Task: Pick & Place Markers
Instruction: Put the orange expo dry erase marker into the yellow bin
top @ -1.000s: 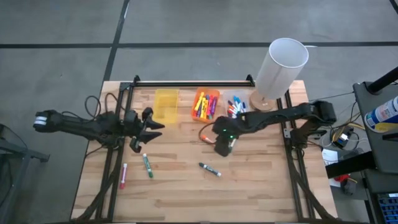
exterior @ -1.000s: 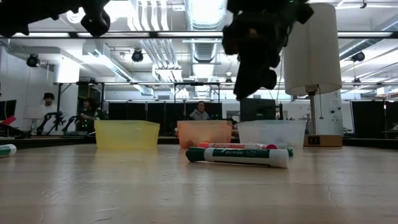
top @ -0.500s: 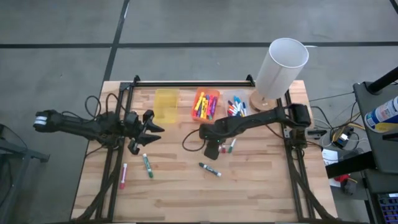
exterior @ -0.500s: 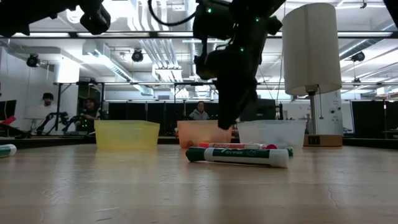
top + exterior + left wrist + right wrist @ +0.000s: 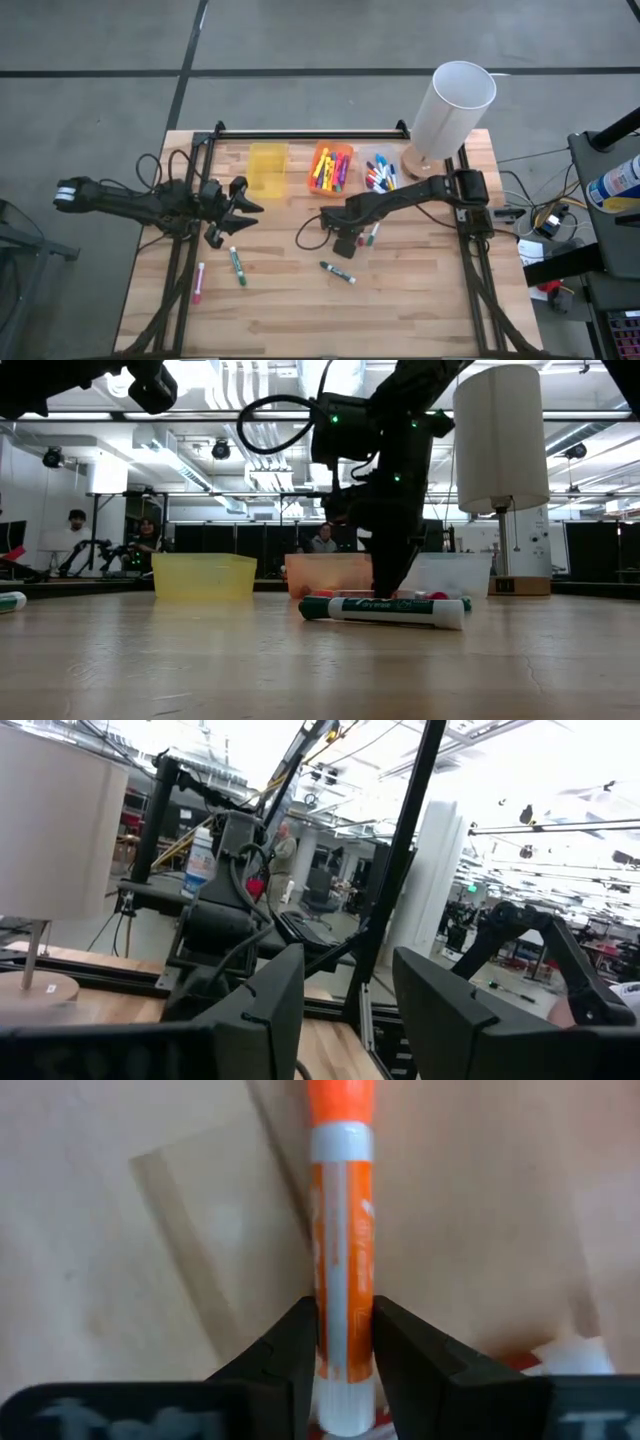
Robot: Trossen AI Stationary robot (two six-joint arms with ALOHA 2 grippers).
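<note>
My right gripper (image 5: 345, 243) reaches down to the table's middle, and its wrist view shows an orange-and-white marker (image 5: 342, 1260) lying on the wood between the fingers. More markers lie loose on the table: a green-capped one (image 5: 237, 266), a pink one (image 5: 198, 282), a dark green one (image 5: 337, 272) and one beside my right gripper (image 5: 372, 234). Others fill the orange bin (image 5: 331, 168) and the clear bin (image 5: 380, 172). My left gripper (image 5: 232, 205) hangs open above the table's left part, holding nothing. My right gripper has the orange marker's white-and-orange barrel (image 5: 344, 1342) between its two fingers, one on each long side. The fingers come from above, pointing steeply down, and lie across the marker. The marker lies flat on the table.
An empty yellow bin (image 5: 267, 168) stands left of the orange bin. A tall white cylinder (image 5: 452, 105) on a wooden base stands at the far right corner. Black rails run along the table's left, right and far edges. People show in the room behind.
My right gripper has come down from above the table's middle to the wood, shifting a little toward the left edge and tipping to point more steeply down.
</note>
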